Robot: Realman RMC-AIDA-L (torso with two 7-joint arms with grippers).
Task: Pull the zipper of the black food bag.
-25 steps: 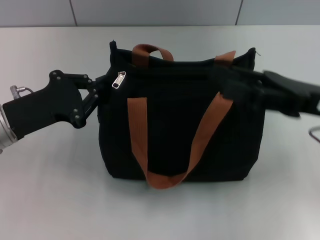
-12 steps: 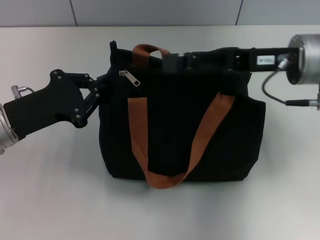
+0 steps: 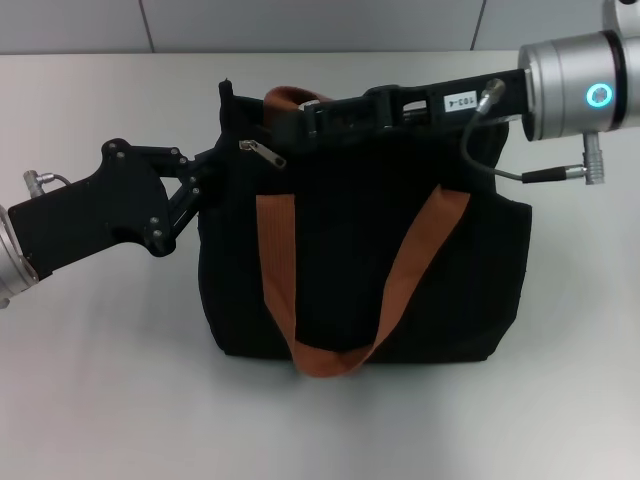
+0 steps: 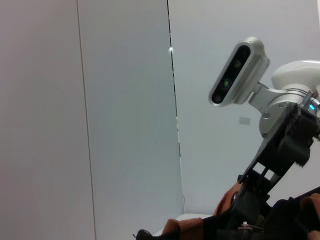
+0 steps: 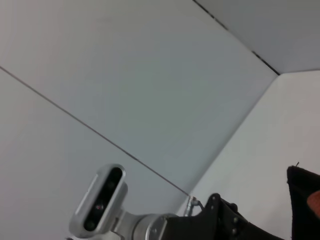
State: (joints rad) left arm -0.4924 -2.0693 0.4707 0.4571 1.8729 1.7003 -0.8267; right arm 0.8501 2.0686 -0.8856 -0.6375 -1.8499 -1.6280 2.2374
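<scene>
The large boxy black fabric food bag (image 3: 362, 230) with rust-orange webbing handles (image 3: 290, 290) is standing in the middle of the frame on the pale grey counter (image 3: 100, 400). Its small silver-grey metal zipper pull (image 3: 262, 151) is lying at the upper left of the bag, near the start of the black zip track.

Over the last second the right arm has been sweeping in from the right edge along the bag's top, and the right claw (image 3: 312, 118) is now reaching just right of the pull, upper centre of the frame, beside the rear orange strap. Whether its fingers are spread or pressed together cannot be told; they are merging with the dark fabric. The pull has been tipping from hanging upright to slanting toward that claw.

The left claw (image 3: 208, 172) is staying at the bag's upper left corner, seemingly pinching the fabric edge to brace it.

This suggests the approach is nearly finished: the pull is not yet visibly gripped, and the track is not yet being drawn along.
</scene>
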